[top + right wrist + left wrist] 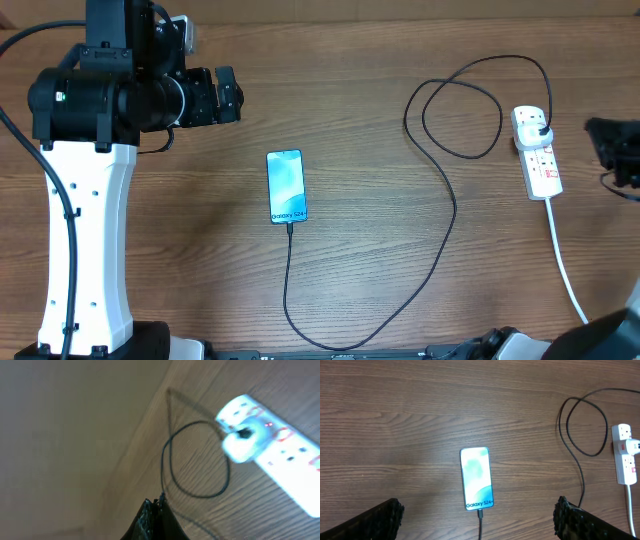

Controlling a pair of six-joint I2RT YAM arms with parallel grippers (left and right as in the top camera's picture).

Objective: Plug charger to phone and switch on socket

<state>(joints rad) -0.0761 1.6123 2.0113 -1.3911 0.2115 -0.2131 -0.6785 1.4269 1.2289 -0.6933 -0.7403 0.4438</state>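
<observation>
The phone (286, 187) lies flat mid-table with its screen lit, "Galaxy" at its near edge; it also shows in the left wrist view (477, 478). The charger's black cable (446, 225) has its tip in the phone's near edge (480, 519). It runs round the front and loops up to its plug (537, 125), which sits in the white socket strip (543, 170). My left gripper (228, 95) is open and empty, up and left of the phone, its fingers wide apart (479, 510). My right gripper (600, 135) is shut and empty, just right of the strip (280, 455); its tips (154, 505) are high above the table.
The strip's thick white lead (565, 265) runs toward the front right edge. The cable loop (460, 110) lies left of the strip. The left arm's white base (85, 250) stands at the left.
</observation>
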